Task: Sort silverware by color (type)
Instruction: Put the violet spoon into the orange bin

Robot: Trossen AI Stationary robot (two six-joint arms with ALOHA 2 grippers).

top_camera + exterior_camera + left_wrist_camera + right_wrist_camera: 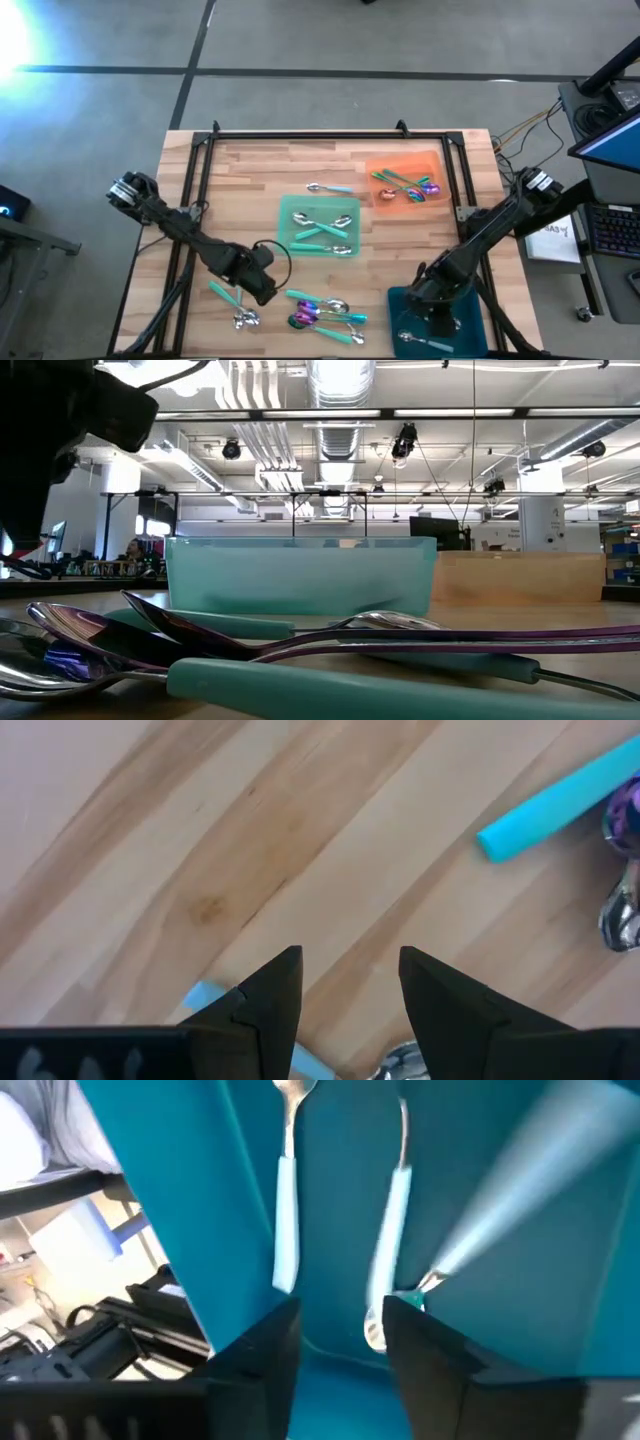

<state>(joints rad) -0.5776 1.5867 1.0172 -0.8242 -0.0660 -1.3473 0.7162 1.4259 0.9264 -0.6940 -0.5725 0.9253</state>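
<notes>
Teal-handled and iridescent purple silverware (pixel 325 312): loose pile at the near edge of the wooden table (pixel 260 170); more in the pale green tray (pixel 290 235) and orange tray (pixel 440 165). Left claw (pixel 262 283): part open, empty, beside the pile. Right claw (pixel 335 1330): parted over the dark teal tray (pixel 400 305), spoons lying inside.

A wooden table (pixel 260 175) is bordered by a black metal frame (pixel 305 133) along its far edge and sides. Three flat trays are laid on it: a light green tray (pixel 292 215) near the middle, an orange tray (pixel 428 162) toward the far right, and a dark teal tray (pixel 472 318) at the near right corner. Beside the table on the right, a keyboard (pixel 612 232) is seen on a dark stand. A grey floor (pixel 300 50) is marked with dark lines.
</notes>
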